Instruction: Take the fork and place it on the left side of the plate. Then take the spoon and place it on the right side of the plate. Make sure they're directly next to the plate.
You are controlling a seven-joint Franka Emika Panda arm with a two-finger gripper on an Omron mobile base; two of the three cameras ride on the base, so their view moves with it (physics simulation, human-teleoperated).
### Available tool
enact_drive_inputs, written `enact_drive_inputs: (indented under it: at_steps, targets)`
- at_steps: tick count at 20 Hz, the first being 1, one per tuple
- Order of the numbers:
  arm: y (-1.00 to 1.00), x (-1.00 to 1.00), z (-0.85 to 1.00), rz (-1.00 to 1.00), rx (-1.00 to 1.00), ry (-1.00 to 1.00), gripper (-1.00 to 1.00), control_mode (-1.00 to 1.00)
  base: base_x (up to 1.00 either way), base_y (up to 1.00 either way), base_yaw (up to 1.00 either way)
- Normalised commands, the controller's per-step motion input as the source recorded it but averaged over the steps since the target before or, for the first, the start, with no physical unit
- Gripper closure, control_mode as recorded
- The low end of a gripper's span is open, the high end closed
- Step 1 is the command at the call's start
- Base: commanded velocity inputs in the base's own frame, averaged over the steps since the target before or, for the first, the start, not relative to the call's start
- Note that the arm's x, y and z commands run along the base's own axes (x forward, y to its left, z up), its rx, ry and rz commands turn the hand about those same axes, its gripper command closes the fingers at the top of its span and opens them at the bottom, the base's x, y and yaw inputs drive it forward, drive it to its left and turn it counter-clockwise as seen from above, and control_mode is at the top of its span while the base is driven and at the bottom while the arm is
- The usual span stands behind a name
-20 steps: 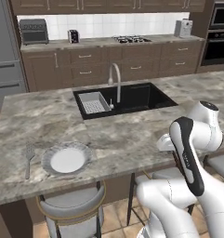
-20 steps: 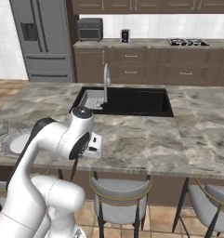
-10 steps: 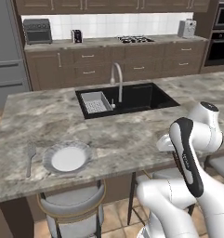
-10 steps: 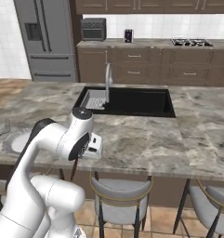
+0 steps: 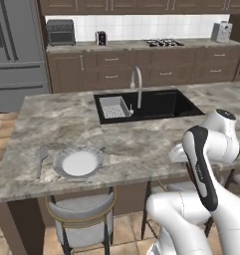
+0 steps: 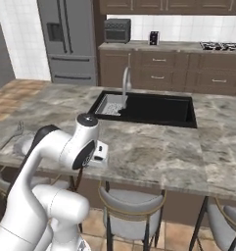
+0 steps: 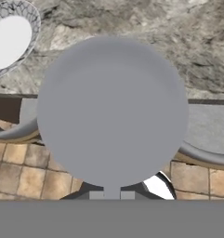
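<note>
Left base view showed that the whole kitchen had shifted a little toward the right within the last second. The things on the counter (image 5: 141,144) kept their places among themselves, so it was the base that drove, not the objects.

At the left lay the fork (image 5: 41,160), just beside the left edge of the plate (image 5: 98,160), so the first half of the task looked done. Further right the arm stayed folded, with the claw (image 5: 175,155) near the front edge of the counter and well apart from the plate.

In the hand view the round grey bowl of the spoon (image 7: 111,111) stood very close to the camera. I judged that the claw was closed on its handle, and that the base was carrying the spoon toward the plate's right side.
</note>
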Motion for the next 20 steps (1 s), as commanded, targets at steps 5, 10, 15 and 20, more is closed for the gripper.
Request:
enact_drive_inputs:
  at_steps: [5, 10, 15, 20]
  targets:
    - [0.00, 0.00, 0.00, 0.00, 0.00, 0.00, 1.00, 1.00, 0.11, 0.16, 0.43]
    - [0.00, 0.00, 0.00, 0.00, 0.00, 0.00, 1.00, 1.00, 0.00, 0.00, 0.00]
    - [0.00, 0.00, 0.00, 0.00, 0.00, 0.00, 1.00, 1.00, 0.00, 0.00, 0.00]
    - [0.00, 0.00, 0.00, 0.00, 0.00, 0.00, 1.00, 1.00, 0.00, 0.00, 0.00]
